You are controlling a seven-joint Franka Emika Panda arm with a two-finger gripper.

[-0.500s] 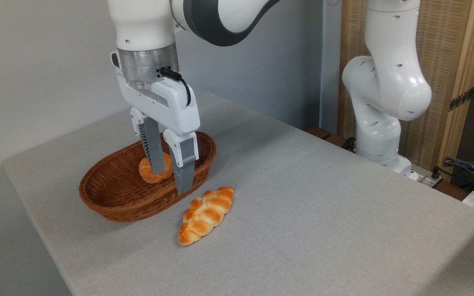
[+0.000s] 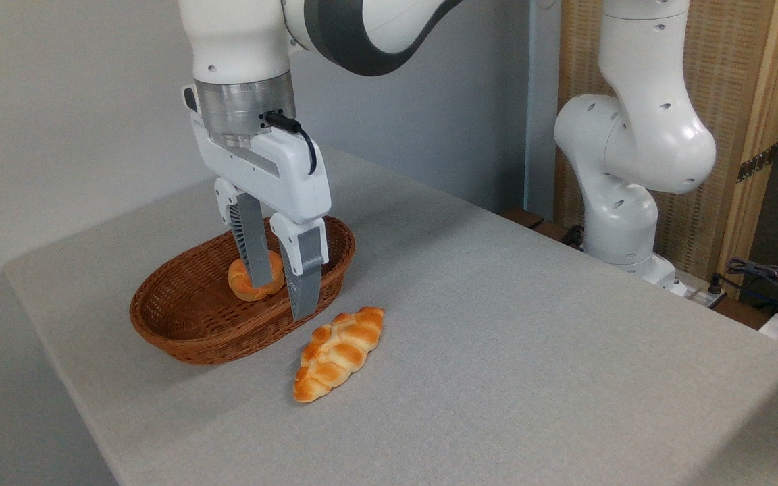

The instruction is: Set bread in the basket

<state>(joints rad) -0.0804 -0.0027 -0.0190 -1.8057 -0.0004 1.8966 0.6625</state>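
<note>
Left of centre, on the grey table point(image 2: 531, 351): oval wicker basket point(image 2: 179, 331), reddish-brown, thick braided rim. Inside it, toward its upper right end, a small round bun point(image 2: 248, 287), golden-orange, partly hidden by one finger. Just right of the basket and below its near rim, on the bare cloth: plaited bread point(image 2: 340, 354), golden-orange with paler creases, lying slanted from lower left to upper right, close beside the wicker wall; whether touching it, hard to tell. Not in the basket.

Above the basket, reaching down from the upper left of the frame: white arm with silver wrist ring and black cable, ending in the gripper point(image 2: 283, 293). Two grey fingers pointing down, spread apart, released, gripping nothing. Rear finger overlapping the bun in the picture; front finger overlapping the basket's near rim, tip left of the upper end of the bread, well above the table. Contact between fingers and bun not clear from this angle.

Right of centre, at the far table edge: the arm's white base and lower joints point(image 2: 632, 169), standing before a wooden-framed woven panel point(image 2: 733, 101). Far right edge: tangle of cables point(image 2: 767, 277). Upper left: plain pale wall point(image 2: 58, 101).
</note>
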